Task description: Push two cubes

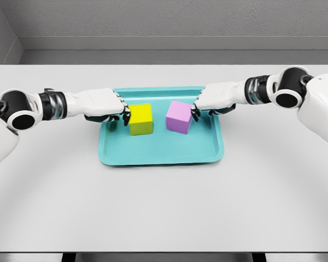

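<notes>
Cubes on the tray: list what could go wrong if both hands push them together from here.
1. The yellow cube and pink cube sit turned at different angles, so they may meet corner-first and twist rather than close flush.
2. The left hand and right hand touch with fingertips only, near the cubes' outer edges, so a cube could spin or slip away.
3. Pushing might slide the teal tray across the table.

Two cubes (141, 119) side by side in tray (161, 155)
</notes>
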Controlling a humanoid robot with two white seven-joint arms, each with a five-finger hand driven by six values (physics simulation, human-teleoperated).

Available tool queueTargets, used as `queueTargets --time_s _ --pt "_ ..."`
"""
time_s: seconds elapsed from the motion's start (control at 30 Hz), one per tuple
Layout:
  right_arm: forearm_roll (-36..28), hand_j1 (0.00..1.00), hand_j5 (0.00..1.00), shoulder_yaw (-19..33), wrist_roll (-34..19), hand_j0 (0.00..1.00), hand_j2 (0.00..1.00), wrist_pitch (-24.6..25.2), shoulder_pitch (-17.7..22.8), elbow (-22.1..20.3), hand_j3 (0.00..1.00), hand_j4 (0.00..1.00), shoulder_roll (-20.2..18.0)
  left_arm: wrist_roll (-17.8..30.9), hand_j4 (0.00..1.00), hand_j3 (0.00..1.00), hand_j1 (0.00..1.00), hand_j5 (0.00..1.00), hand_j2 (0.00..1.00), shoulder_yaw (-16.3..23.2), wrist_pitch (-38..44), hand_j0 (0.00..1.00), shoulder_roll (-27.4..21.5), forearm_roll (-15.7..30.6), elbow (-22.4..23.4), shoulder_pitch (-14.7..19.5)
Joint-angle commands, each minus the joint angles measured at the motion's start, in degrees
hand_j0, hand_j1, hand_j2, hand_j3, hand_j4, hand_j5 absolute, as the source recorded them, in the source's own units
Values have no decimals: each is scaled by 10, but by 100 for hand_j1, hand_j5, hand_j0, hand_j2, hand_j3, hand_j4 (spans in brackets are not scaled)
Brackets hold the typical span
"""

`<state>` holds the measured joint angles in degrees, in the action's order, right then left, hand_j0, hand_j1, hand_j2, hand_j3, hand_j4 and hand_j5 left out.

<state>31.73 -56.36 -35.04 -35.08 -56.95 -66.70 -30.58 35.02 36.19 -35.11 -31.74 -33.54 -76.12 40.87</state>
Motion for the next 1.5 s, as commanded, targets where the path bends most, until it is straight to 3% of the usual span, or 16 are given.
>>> queueTargets --time_s 0.0,0.5,1.47 --pt "0 58 58 0 0 58 58 1 0 1 58 58 2 0 50 50 50 50 50 -2 1 50 5 2 0 0" --pt "10 58 58 0 0 58 58 1 -4 37 58 58 1 0 50 50 50 50 50 -4 1 50 16 2 -2 4" --pt "8 58 58 0 0 58 58 1 -17 37 58 58 32 0 50 50 50 50 50 -4 1 50 39 -18 4 4"
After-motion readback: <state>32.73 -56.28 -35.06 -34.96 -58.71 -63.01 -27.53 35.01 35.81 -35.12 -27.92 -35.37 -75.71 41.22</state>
